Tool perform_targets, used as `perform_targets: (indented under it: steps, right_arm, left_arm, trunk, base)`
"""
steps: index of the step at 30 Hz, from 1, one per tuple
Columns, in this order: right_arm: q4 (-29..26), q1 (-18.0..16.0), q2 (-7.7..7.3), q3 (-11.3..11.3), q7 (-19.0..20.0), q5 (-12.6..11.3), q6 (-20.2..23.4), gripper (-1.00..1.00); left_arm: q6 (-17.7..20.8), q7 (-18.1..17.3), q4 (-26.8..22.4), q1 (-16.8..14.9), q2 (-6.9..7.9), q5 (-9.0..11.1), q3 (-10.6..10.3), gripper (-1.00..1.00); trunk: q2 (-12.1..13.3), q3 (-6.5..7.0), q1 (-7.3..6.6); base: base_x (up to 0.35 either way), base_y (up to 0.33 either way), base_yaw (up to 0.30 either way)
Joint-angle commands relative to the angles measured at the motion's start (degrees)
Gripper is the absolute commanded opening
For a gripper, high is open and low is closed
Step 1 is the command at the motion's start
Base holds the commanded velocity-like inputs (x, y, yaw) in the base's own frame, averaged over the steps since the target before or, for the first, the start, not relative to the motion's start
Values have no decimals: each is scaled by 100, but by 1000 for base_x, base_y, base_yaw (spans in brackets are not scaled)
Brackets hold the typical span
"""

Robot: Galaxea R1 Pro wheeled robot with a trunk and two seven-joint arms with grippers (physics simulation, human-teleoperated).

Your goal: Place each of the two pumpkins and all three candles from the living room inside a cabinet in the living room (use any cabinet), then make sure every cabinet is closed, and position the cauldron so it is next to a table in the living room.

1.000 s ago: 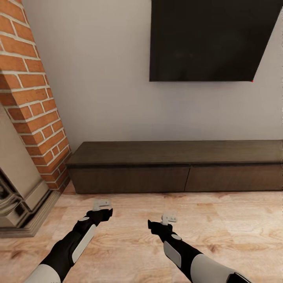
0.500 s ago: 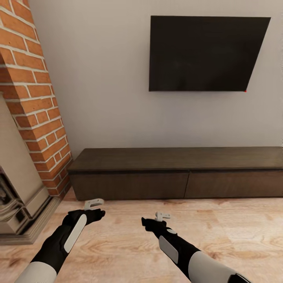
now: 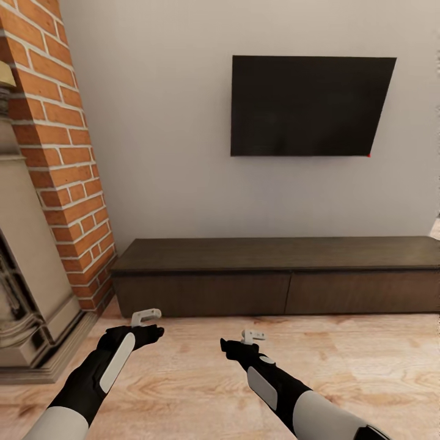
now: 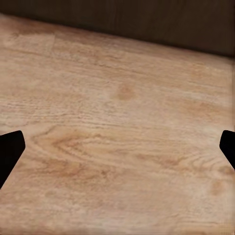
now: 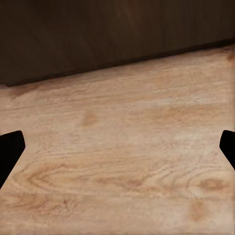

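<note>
we see the cabinet (image 3: 278,275) low against the grey wall, its 2 flat fronts flush and closed, under a dark wall screen (image 3: 308,105). our left gripper (image 3: 145,316) hangs over the wooden floor (image 3: 342,360) just in front of the cabinet's left front; in its wrist view the 2 dark fingertips (image 4: 10,149) sit at the far edges, spread wide, nothing between them but floor. our right gripper (image 3: 252,335) is likewise released, fingertips (image 5: 10,147) wide apart, holding nothing. the brick fireplace (image 3: 58,153) stands at our left.
</note>
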Motion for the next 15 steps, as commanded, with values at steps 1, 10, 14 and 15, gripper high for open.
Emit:
perform_targets:
  steps: [1,10,14,15]
  right_arm:
    - [-2,-6,-5,47,-33,-59,-33,100]
    - [30,-7,-9,-452,-22,-68,125,100]
    - [45,-6,-8,-530,-11,-65,716,100]
    - [44,-6,-9,-536,-6,-63,847,100]
  left_arm:
    - [13,55,-7,-4,7,60,-19,100]
    - [17,55,-6,-6,36,59,-19,100]
    - [17,55,-5,-2,42,59,-14,100]
    - [17,55,-2,-2,38,58,-14,100]
  trunk:
    - [-1,17,-4]
    - [11,216,-28]
    - [17,305,-38]
    - [18,326,-41]
  base:
    - [-72,0,0]
    - [-14,0,0]
    - [0,0,0]
    - [0,0,40]
